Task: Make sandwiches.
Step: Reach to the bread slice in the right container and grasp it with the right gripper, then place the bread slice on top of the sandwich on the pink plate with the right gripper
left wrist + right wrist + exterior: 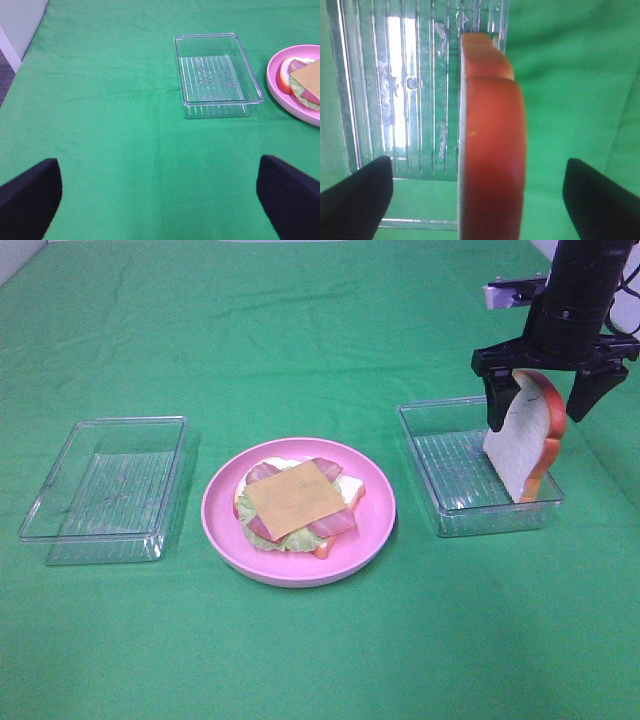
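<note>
Green cloth-covered table [300, 660]: the work surface, spread under both arms and all the items.

Right arm [585, 290]: comes down from above, claw pointing straight at the tray beneath it, probably so the fingers can straddle an upright slice.

Left clear tray [105, 490]: holds nothing visible. Left wrist view shows it ahead of the left claw [160, 200], well apart. That claw is wide open and grasps nothing; only its two dark fingertips show, hovering over bare cloth. It looks parked out of the way.

Right clear tray [475, 468]: directly under the right claw [540, 405].

Pink plate [298, 510]: between the two trays, well off to the side of the right claw. It likely serves as the assembly spot.

Top bread slice [525, 440]: stands on edge in the right tray, leaning on its far-right wall, orange crust up. It sits between the right claw's fingers. Right wrist view shows both fingers spread wide with clear gaps either side, so nothing is gripped yet. My reading: the claw is lined up to pinch across the slice's flat faces.

Partial sandwich [298, 502] on the plate: bottom bread, lettuce [262, 532], bacon strips [330, 523].

Cheese slice [296, 499]: lies uppermost. Stack appears to lack only the top bread.
</note>
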Available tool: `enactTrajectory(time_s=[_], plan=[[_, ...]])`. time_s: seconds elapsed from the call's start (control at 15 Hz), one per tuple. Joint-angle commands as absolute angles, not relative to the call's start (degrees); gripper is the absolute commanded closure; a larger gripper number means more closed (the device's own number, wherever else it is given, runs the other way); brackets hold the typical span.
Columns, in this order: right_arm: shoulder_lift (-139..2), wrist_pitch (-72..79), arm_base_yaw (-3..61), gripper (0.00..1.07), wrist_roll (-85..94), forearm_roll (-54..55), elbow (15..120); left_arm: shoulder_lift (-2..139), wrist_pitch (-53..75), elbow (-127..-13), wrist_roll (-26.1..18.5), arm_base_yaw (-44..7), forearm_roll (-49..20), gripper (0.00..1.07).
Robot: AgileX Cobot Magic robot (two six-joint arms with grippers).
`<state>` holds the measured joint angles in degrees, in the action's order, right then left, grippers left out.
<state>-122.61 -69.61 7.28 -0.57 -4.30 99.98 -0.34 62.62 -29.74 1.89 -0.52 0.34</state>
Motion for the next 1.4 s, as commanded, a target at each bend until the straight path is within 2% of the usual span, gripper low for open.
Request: enactTrajectory(time_s=[0.07,0.4,0.53,0.6,0.67,0.73,0.8,0.87,0.93,1.0,1.4], plan=[[-122.0,-70.1,7.2,0.22,-0.3,-3.6,98.4,-1.5,61.7,-29.7,1.7,-0.4,0.0,0.06],[-122.0,-68.2,7.2,0.25,0.0,-1.8,98.3,-1.5,61.7,-29.7,1.7,-0.4,0.0,0.06],[-122.0,-67.4,7.2,0.33,-0.3,-1.4,98.3,-1.5,61.7,-29.7,1.7,-0.4,0.0,0.06],[-122.0,-67.3,7.2,0.43,-0.4,-1.4,98.3,-1.5,61.7,-29.7,1.7,-0.4,0.0,0.06],[-122.0,-67.3,7.2,0.6,-2.2,-1.6,98.3,-1.5,61.7,-29.7,1.7,-0.4,0.0,0.06],[-122.0,-67.3,7.2,0.6,-2.2,-1.6,98.3,-1.5,61.7,-29.7,1.7,-0.4,0.0,0.06],[-122.0,-67.4,7.2,0.79,-3.3,-2.2,98.3,-1.5,61.7,-29.7,1.7,-0.4,0.0,0.06],[-122.0,-67.6,7.2,0.85,-3.3,-2.2,98.3,-1.5,61.7,-29.7,1.7,-0.4,0.0,0.06],[-122.0,-67.9,7.2,1.03,-3.3,-2.2,98.3,-1.5,61.7,-29.7,1.7,-0.4,0.0,0.06],[-122.0,-68.2,7.3,1.05,-3.3,-2.2,98.3,-1.5,61.7,-29.7,1.7,-0.4,0.0,0.06],[-117.4,-69.2,7.3,1.05,-1.4,0.5,98.7,-1.5,61.7,-29.7,1.7,-0.4,0.0,0.06]])
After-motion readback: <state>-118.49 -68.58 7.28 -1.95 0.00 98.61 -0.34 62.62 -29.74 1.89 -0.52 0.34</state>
